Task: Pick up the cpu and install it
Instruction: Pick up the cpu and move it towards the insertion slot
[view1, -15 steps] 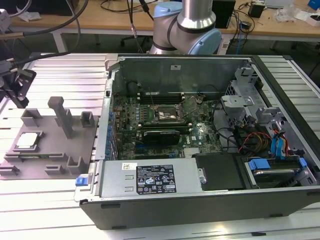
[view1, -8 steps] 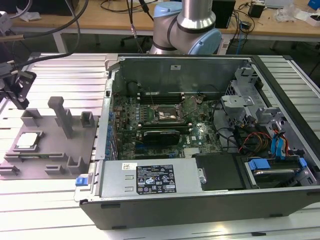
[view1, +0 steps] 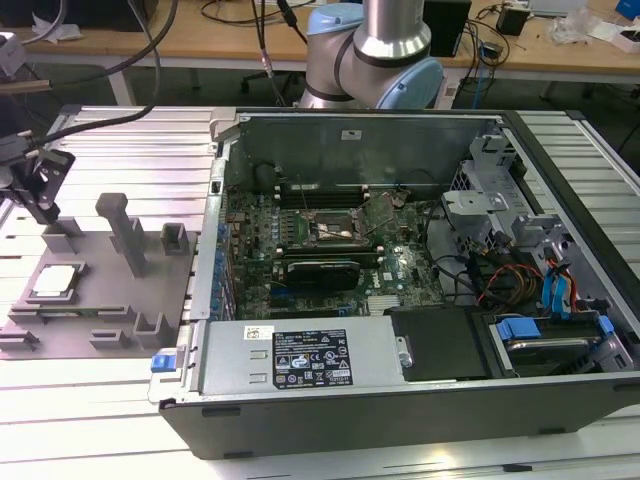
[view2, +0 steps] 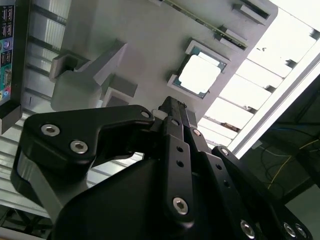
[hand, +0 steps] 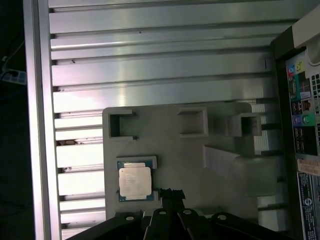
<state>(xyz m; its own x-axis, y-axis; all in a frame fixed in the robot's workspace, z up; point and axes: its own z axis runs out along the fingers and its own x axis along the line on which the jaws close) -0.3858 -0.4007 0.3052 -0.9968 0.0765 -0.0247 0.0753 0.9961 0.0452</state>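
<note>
The black pincer (hand: 170, 192) hovers pinched shut, empty — near the small silver-topped square cpu (hand: 134, 181). That cpu lies in the grey holder plate (hand: 190, 150).

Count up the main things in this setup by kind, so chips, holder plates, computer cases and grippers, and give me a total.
cpu: 1
grey holder plate: 1
open computer case: 1
gripper: 1
Total: 4
</note>
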